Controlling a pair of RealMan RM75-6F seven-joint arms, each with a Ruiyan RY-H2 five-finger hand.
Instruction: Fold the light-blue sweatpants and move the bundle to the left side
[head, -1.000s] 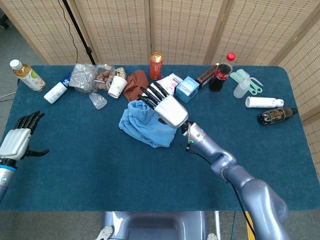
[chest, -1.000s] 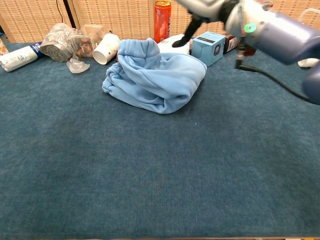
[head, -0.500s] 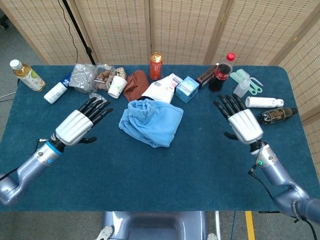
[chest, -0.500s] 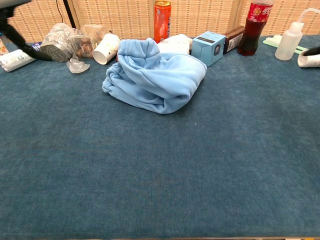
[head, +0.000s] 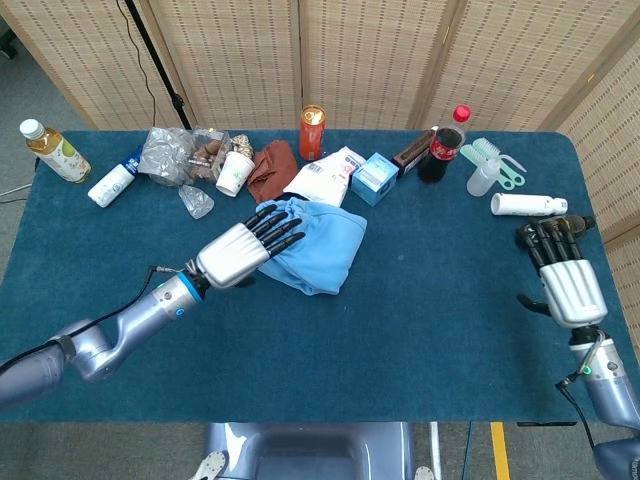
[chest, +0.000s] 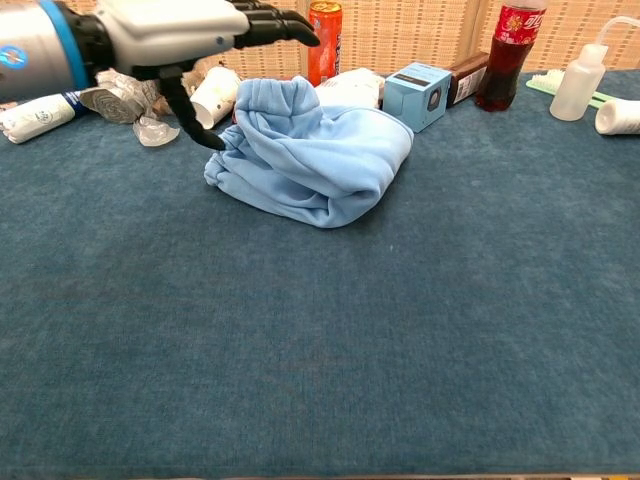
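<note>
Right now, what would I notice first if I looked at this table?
The light-blue sweatpants, bundled mid-table, stand out on the dark blue cloth. The left hand reaches over their left edge, fingers spread. Behind them stands a row of clutter, with an orange can and a red-capped cola bottle.

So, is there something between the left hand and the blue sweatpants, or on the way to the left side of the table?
Nothing visible. The left hand hovers over the left edge of the sweatpants, fingers spread. The table to the left is bare cloth; the cup and plastic bags lie further back.
</note>
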